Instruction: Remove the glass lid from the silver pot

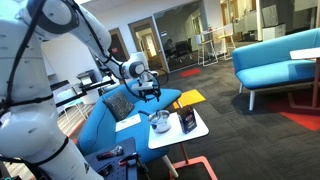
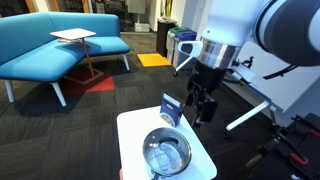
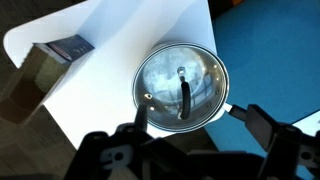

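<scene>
The glass lid (image 3: 165, 70) lies on the silver pot (image 3: 218, 104), see-through, with a dark handle across its middle. The pot stands on a small white table (image 3: 120, 40). Lid and pot also show in both exterior views, the lid (image 2: 165, 150) on the pot (image 1: 160, 123). My gripper (image 3: 200, 122) is open and empty. It hangs above the table, roughly over the pot and well clear of it. It also shows in both exterior views (image 1: 150, 88) (image 2: 203, 112), clear above the pot.
A dark blue-black box (image 3: 55, 55) (image 2: 171, 109) (image 1: 187, 121) stands on the table next to the pot. A yellow flat square (image 1: 190, 98) lies on the floor behind the table. Dark carpet surrounds the table (image 2: 135, 140).
</scene>
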Tool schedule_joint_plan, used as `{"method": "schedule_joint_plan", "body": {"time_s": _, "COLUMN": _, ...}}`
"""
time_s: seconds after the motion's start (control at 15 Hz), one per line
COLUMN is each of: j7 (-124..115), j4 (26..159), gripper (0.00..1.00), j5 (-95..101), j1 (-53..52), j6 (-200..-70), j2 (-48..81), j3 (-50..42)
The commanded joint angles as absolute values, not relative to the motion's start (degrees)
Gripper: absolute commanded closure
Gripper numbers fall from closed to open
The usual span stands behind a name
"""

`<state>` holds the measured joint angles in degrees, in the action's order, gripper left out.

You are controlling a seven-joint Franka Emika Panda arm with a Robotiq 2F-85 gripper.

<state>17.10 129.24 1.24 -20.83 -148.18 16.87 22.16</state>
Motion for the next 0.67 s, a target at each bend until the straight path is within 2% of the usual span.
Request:
{"method": "schedule_joint_plan", "body": {"time_s": 0.0, "j7": 23.7, "j4": 122.8, "gripper": 0.00, "j5": 4.5, "j1": -20.2, "j6": -150.0, "j2": 26.5, "j3": 23.0}}
{"method": "schedule_joint_plan", "body": {"time_s": 0.27, "j7": 25.3, "j4": 116.8, "gripper": 0.00, "j5": 6.8, "j1": -20.6, "j6": -150.7, "j2": 34.1, "j3": 23.0}}
{"method": "schedule_joint_plan", "body": {"time_s": 0.6, "j7": 23.8, "j4": 116.1, "gripper": 0.00, "j5": 6.6, "j1": -20.3, "j6": -150.1, "j2": 35.4, "j3": 23.7}}
